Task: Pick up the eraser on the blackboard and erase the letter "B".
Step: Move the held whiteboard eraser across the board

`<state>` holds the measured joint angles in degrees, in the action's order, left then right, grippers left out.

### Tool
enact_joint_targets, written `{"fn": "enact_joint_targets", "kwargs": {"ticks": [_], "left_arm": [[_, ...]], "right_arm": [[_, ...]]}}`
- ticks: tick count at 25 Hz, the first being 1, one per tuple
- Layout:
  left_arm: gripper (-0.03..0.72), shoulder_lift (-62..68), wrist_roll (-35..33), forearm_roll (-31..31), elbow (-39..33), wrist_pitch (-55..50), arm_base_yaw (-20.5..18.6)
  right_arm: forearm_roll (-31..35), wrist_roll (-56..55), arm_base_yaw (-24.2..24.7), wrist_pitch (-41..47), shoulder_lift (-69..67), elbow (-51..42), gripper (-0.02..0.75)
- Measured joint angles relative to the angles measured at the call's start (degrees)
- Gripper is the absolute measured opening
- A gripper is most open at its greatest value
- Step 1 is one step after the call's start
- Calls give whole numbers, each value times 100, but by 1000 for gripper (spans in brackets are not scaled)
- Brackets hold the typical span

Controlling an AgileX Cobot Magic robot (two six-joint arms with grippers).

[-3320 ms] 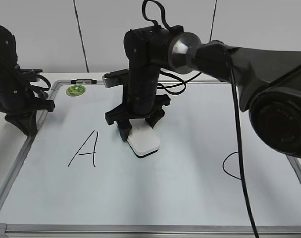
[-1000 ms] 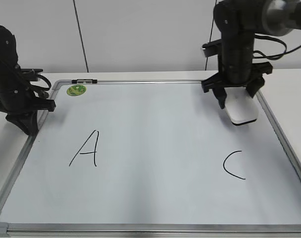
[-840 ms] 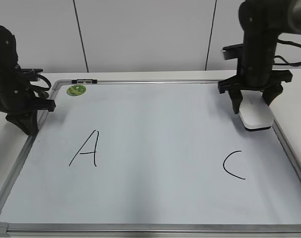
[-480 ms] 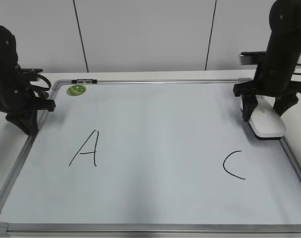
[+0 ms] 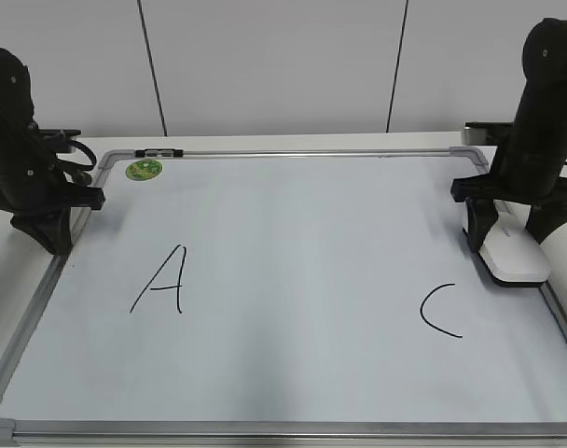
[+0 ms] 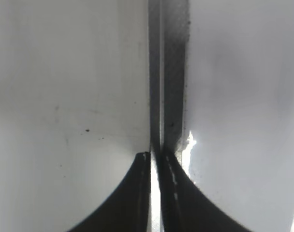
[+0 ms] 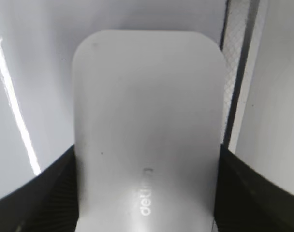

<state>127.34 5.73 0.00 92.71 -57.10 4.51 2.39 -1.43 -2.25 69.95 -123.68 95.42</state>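
Note:
The white eraser rests on the blackboard at its right edge, above the black "C". My right gripper is shut on the eraser, one finger on each long side. In the right wrist view the eraser fills the middle, grey lettering up, between the jaws, with the board's silver frame just to its right. No letter "B" shows on the board; the space between "A" and "C" is blank. My left gripper is shut and empty, tips down at the board's left frame.
A black "A" is at the board's left and a black "C" at its right. A round green sticker sits in the far left corner. White table surrounds the board, with a wall behind.
My right gripper has carried the eraser from the board's middle, beside the "A", rightward to the right frame and lowered it there. The left arm has not moved.

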Motion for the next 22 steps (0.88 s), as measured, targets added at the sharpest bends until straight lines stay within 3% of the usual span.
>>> {"fn": "enact_joint_targets", "kwargs": {"ticks": [22], "left_arm": [[28,0,0,0,0,0,0]], "right_arm": [[-269,-132,0,-115,0,0,522]]}}
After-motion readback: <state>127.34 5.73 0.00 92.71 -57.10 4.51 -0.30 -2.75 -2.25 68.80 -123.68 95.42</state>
